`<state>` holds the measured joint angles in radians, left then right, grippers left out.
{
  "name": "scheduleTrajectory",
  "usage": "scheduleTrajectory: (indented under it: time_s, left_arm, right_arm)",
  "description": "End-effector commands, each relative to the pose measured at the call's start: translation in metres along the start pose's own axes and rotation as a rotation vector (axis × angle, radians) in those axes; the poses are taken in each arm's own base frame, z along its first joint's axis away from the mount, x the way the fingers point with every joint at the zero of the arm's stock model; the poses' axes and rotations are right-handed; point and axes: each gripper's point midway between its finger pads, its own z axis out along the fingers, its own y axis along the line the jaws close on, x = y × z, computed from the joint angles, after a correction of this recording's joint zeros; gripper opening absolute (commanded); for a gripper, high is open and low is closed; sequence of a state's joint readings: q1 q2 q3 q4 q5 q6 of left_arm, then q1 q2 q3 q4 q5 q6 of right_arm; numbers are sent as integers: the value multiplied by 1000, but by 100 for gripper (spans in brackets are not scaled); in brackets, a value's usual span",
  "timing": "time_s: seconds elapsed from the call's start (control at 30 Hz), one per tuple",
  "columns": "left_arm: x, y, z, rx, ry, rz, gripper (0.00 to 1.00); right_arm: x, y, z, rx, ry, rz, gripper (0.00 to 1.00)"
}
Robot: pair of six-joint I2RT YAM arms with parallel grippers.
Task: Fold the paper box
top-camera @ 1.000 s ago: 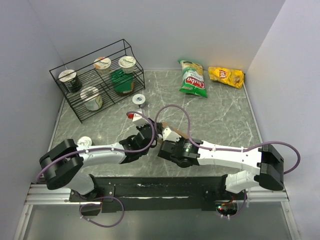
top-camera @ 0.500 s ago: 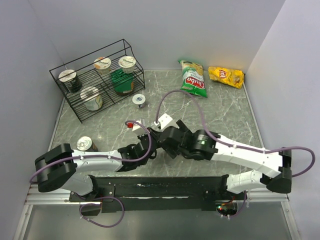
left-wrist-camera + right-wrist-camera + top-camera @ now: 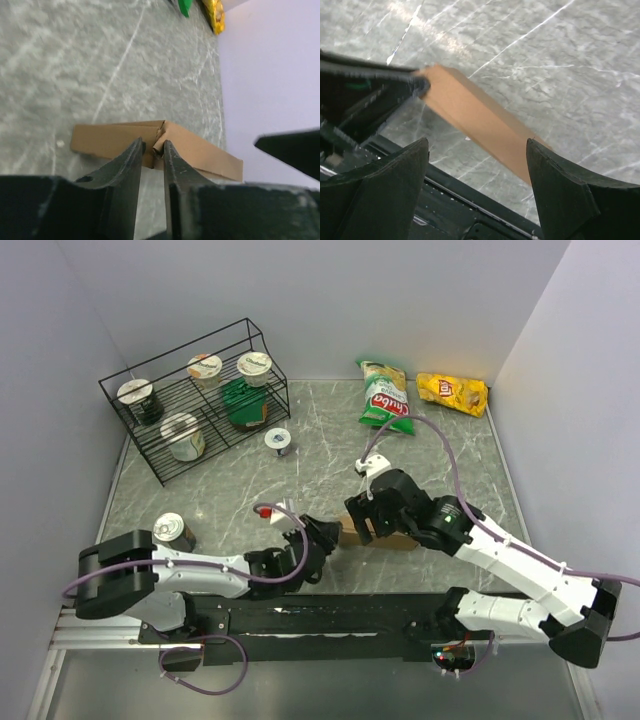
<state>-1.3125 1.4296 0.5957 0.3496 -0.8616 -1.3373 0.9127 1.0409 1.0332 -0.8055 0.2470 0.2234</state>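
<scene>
1. The desk (image 3: 450, 460) has a smooth marble-pattern top. I judge the main risk is the cardboard skating across it when pushed, since only one corner is held.
2. The wire rack (image 3: 185, 410) stands at 10 o'clock, well apart from the work. The lids of its cups are too small to read.
3. The paper box (image 3: 200, 150) is held on edge toward 6 o'clock, near the desk's front edge and between the two arms. It is plain brown with no print. A crease pressed off its score line could buckle the wall.
4. The right fingers (image 3: 555, 180) are spread wide and hang over the box, gripping nothing. If they come down skewed, they could knock the loose end round.
5. The left fingers (image 3: 132, 160) are nearly closed, pinching a thin cardboard corner. So slight a hold could slip or tear the flap.
6. At 1 o'clock lie a green chip bag (image 3: 385, 400), whose red-oval script I cannot read for sure, and a yellow chip bag (image 3: 452, 392) with a Lay's-type roundel.
</scene>
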Motion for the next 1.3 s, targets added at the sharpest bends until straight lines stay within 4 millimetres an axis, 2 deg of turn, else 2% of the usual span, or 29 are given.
scheduleTrajectory:
  time_s: [0.0, 0.07, 0.23, 0.33, 0.43, 0.47, 0.53, 0.57, 0.6, 0.67, 0.7, 0.73, 0.77, 0.8, 0.83, 0.87, 0.9, 0.93, 0.97, 1.0, 1.03, 1.07, 1.13, 1.17, 1.2, 1.27]
  left_arm:
    - [54, 228, -81, -546, 397, 673, 28]
    - [58, 230, -82, -546, 400, 672, 30]
    - [67, 240, -88, -575, 420, 651, 32]
    - [62, 226, -78, -543, 385, 672, 36]
    - [56, 204, -65, -503, 359, 643, 44]
    - [54, 193, -62, -471, 355, 612, 48]
    - [52, 175, -56, -399, 352, 574, 56]
    - [49, 155, -54, -334, 350, 532, 59]
    - [47, 151, -52, -309, 370, 506, 62]
    - [41, 115, -45, -171, 364, 445, 70]
    - [34, 115, -40, -152, 356, 425, 73]
    - [38, 102, -41, -71, 405, 428, 78]
    - [32, 78, -36, 22, 384, 377, 79]
    - [26, 70, -31, 55, 379, 361, 81]
    - [33, 51, -26, 128, 429, 448, 82]
    - [34, 30, -22, 164, 441, 466, 82]
    - [41, 25, -20, 189, 471, 522, 81]
    - [55, 14, -16, 218, 526, 537, 80]
    - [62, 11, -13, 230, 553, 546, 79]
    - [76, 17, -10, 226, 596, 567, 77]
    - [83, 5, -9, 259, 626, 558, 76]
    - [88, 6, -6, 252, 641, 563, 76]
    - [98, 10, 1, 232, 665, 577, 76]
    - [99, 13, 4, 215, 663, 584, 75]
    - [103, 24, 7, 176, 680, 608, 74]
    - [104, 27, 15, 142, 675, 628, 73]
  right_arm:
    - [-11, 9, 3, -109, -84, -41, 87]
    - [0, 5, 14, -99, -48, -46, 87]
    - [7, 8, 18, -116, -39, -24, 88]
    - [8, 7, 19, -106, -40, -2, 88]
    - [14, -10, 23, -23, 6, 81, 92]
    - [15, -23, 25, 13, 19, 155, 93]
    - [17, -34, 24, 32, 19, 234, 93]
    - [17, -47, 24, 65, 12, 312, 93]
    - [18, -53, 24, 78, 3, 352, 94]
    - [16, -65, 21, 94, -33, 443, 99]
    - [22, -78, 24, 109, -34, 514, 100]
    - [25, -84, 25, 109, -36, 556, 100]
    - [27, -88, 27, 101, -35, 606, 100]
    - [40, -101, 32, 111, -18, 682, 100]
    - [50, -119, 38, 138, -30, 805, 100]
    - [61, -123, 42, 160, -18, 837, 100]
    - [64, -137, 39, 212, -46, 874, 100]
    - [67, -142, 39, 237, -59, 904, 100]
    - [76, -146, 41, 263, -56, 925, 100]
    - [79, -156, 37, 310, -81, 952, 100]
    - [83, -160, 36, 326, -89, 995, 100]
    - [91, -159, 38, 328, -81, 1013, 100]
    - [99, -176, 34, 364, -119, 1084, 100]
    - [106, -176, 38, 359, -111, 1103, 100]
    - [112, -178, 40, 359, -100, 1123, 100]
    - [121, -178, 47, 337, -84, 1155, 100]
